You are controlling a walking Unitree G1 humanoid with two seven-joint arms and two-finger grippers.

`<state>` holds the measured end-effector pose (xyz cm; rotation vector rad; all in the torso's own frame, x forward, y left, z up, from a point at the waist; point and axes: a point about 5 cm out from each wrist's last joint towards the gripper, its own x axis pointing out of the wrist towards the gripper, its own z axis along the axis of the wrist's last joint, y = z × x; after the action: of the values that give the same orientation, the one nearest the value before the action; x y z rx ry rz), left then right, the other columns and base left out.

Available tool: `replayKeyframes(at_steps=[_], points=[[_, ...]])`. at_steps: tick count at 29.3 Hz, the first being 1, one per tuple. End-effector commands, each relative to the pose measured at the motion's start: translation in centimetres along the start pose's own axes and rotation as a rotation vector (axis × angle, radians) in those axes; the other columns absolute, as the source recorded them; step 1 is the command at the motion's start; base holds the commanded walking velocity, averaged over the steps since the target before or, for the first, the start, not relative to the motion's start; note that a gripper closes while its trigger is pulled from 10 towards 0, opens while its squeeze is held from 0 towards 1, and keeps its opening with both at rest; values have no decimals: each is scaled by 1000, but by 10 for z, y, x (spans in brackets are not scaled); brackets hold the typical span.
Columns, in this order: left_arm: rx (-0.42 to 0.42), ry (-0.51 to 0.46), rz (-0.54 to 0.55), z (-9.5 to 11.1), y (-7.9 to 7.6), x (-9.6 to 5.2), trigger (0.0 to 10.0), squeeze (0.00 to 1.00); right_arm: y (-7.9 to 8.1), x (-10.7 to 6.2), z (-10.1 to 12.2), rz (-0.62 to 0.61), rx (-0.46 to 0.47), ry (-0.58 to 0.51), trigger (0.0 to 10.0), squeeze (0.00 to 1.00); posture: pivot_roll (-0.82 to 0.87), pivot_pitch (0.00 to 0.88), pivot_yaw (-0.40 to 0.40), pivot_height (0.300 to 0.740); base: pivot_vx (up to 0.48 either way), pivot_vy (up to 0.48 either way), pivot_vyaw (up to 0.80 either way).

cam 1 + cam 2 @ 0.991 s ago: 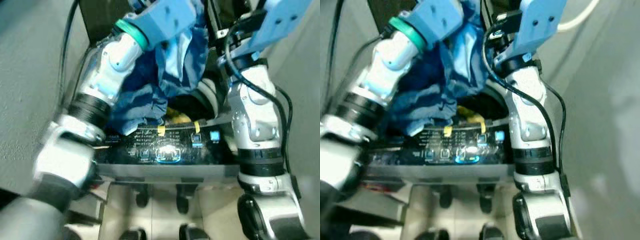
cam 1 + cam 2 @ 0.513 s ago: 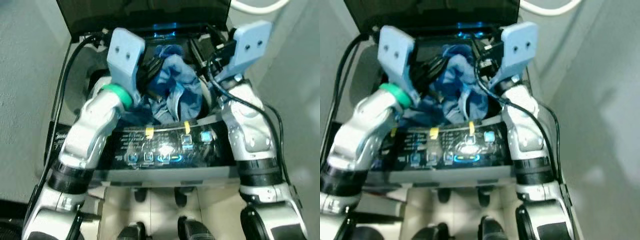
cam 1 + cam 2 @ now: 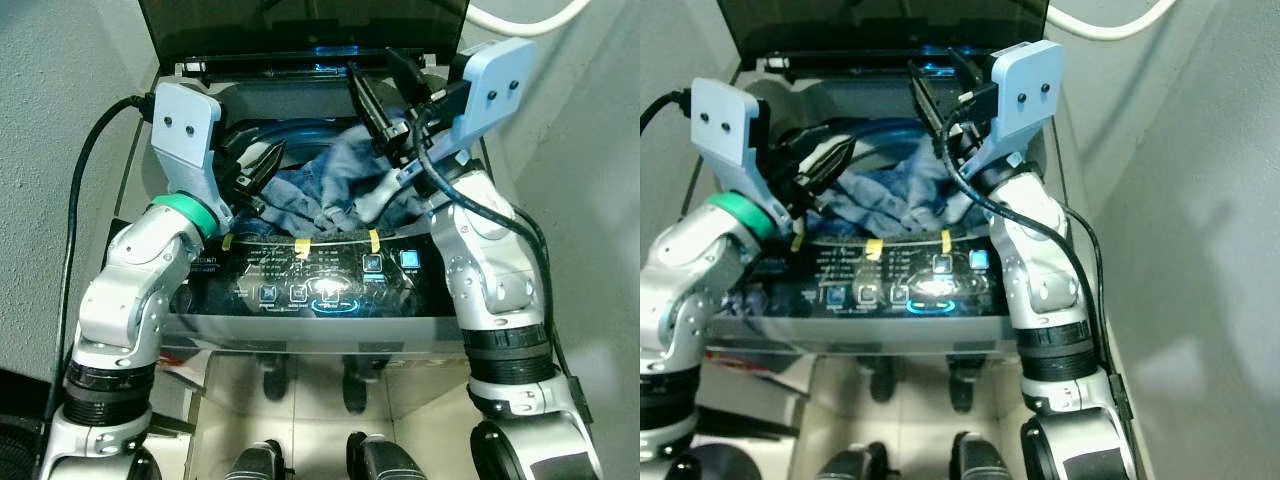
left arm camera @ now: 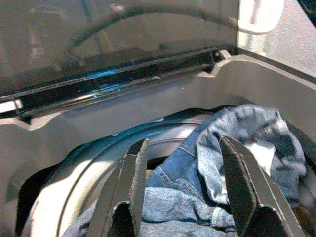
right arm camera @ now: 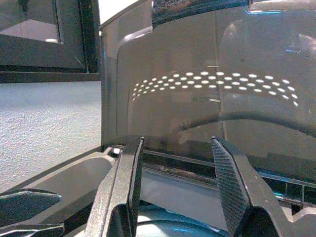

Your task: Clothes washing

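The blue clothes are lying in a heap in the round tub of the washing machine, with its lid standing open at the far side. Part of the heap is bunching up high toward the right, and it looks like it is poking over the near edge of the tub, just behind the lit button panel.

The left gripper is hanging over the left side of the tub with its fingers spread apart and holding nothing. The clothes are lying right under it and a little to its right. In the left wrist view the denim is showing between and just past the two black fingers.

The right gripper is sitting higher, over the far right of the tub. Its fingers are also spread and empty, and they are pointing at the open lid, not down at the clothes.

So the left gripper is the nearer one to the heap. I think the next move is pushing the high lump down into the tub, and the left gripper is lined up best for that.
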<state>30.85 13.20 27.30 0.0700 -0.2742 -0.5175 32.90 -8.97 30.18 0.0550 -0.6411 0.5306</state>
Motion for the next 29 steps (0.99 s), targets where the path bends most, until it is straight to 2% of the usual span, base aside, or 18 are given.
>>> replayKeyframes(at_steps=[1, 3, 4, 5, 6, 7, 8, 9, 10, 11, 15, 20, 22, 24, 25, 26, 28, 29], points=[[1, -16, -42, 4, -8, -3, 10000, 1000, 1, -3, -1, -1, 13, 6, 10000, 0, 91, 142, 81, 740, 0, 0, 0], [17, -49, -64, 9, -13, -5, 10000, 1000, 1, -4, -1, -3, 14, 6, 10000, 0, 94, 140, 80, 740, 0, 0, 0], [95, -112, -91, 17, -19, -9, 10000, 1000, 1, -4, -1, -6, 18, 5, 10000, 0, 98, 137, 79, 740, 0, 0, 0], [237, -165, -92, 23, -24, -11, 10000, 1000, 0, -5, -1, -12, 20, 0, 10000, 0, 102, 132, 77, 740, 0, 0, 0], [237, -165, -92, 23, -24, -11, 10000, 1000, 0, -5, -1, -12, 20, 0, 10000, 0, 102, 132, 77, 740, 0, 0, 0], [392, -218, -99, 28, -30, -12, 10000, 1000, 0, -5, 0, -18, 23, -5, 10000, 0, 107, 127, 76, 740, 0, 0, 0], [575, -268, -125, 30, -39, -12, 10000, 0, -1, -5, 1, -30, 21, -16, 10000, 0, 110, 120, 74, 740, 0, 0, 0], [674, -313, -147, 32, -48, -9, 10000, 0, -2, -5, 3, -51, 10, -34, 10000, 0, 110, 113, 78, 740, 0, 0, 0], [674, -313, -147, 32, -48, -9, 10000, 0, -2, -5, 3, -51, 10, -34, 10000, 0, 110, 113, 78, 740, 0, 0, 0], [720, -341, -162, 32, -54, -7, 10000, 0, -3, -5, 5, -65, 1, -46, 10000, 0, 110, 113, 78, 740, 0, 0, 0], [742, -412, -237, 38, -71, -1, 10000, 0, -9, -4, 13, -155, -33, -97, 10000, 0, 79, 104, 90, 740, 0, 0, 0], [761, -434, -256, 35, -73, -2, 10000, 0, -12, -6, 14, -179, -43, -101, 10000, 0, 73, 96, 91, 740, 0, 0, 0], [762, -446, -207, 38, -68, -1, 10000, 0, -13, -8, 14, -181, -47, -96, 10000, 0, 73, 96, 91, 740, 0, 0, 0], [771, -448, 29, 45, -39, -1, 10000, 0, -16, -12, 12, -206, -53, -89, 10000, 0, 82, 82, 105, 740, 0, 0, 0], [771, -448, 29, 45, -39, -1, 10000, 0, -16, -12, 12, -206, -53, -89, 10000, 0, 82, 82, 105, 740, 0, 0, 0], [761, -430, 132, 45, -24, -2, 10000, 0, -17, -13, 11, -219, -56, -88, 10000, 0, 83, 81, 104, 740, 0, 0, 0], [761, -430, 132, 45, -24, -2, 10000, 0, -17, -13, 11, -219, -56, -88, 10000, 0, 83, 81, 104, 740, 0, 0, 0], [637, -352, 286, 39, 1, -7, 10000, 0, -17, -14, 7, -236, -46, -73, 10000, 0, 93, 78, 91, 740, 0, 0, 0]])
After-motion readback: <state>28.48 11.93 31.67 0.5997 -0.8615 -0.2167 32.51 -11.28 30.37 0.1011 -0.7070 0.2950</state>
